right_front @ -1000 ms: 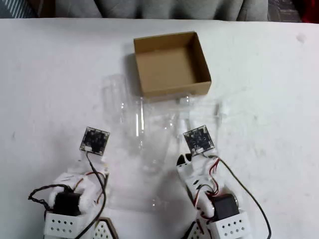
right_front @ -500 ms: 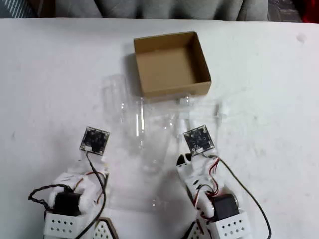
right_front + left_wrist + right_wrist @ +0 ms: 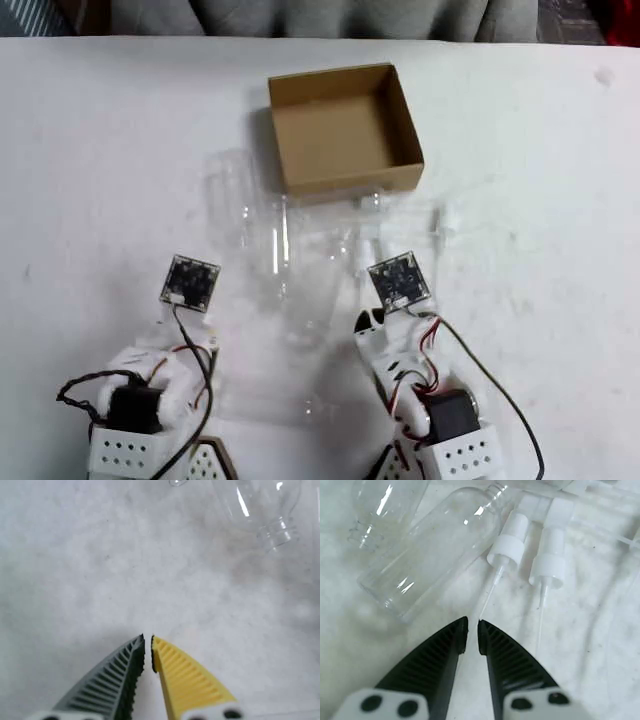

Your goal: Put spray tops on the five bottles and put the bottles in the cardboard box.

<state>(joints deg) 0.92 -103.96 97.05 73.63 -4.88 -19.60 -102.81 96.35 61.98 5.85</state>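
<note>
Several clear plastic bottles (image 3: 262, 232) lie on their sides on the white table, just in front of the open cardboard box (image 3: 343, 128). In the right wrist view a clear bottle (image 3: 437, 547) lies beside two white spray tops (image 3: 507, 540) with thin dip tubes, and my right gripper (image 3: 472, 630) is shut and empty just short of them. A bottle neck (image 3: 274, 530) shows in the left wrist view. My left gripper (image 3: 148, 650) is shut and empty over bare table, well short of that neck. Both arms sit near the table's front edge.
The box stands at the back centre with nothing in it. A spray top (image 3: 445, 222) lies right of the bottles. Bare white table (image 3: 110, 150) stretches to the left and right. Cables trail from both arm bases (image 3: 130, 420).
</note>
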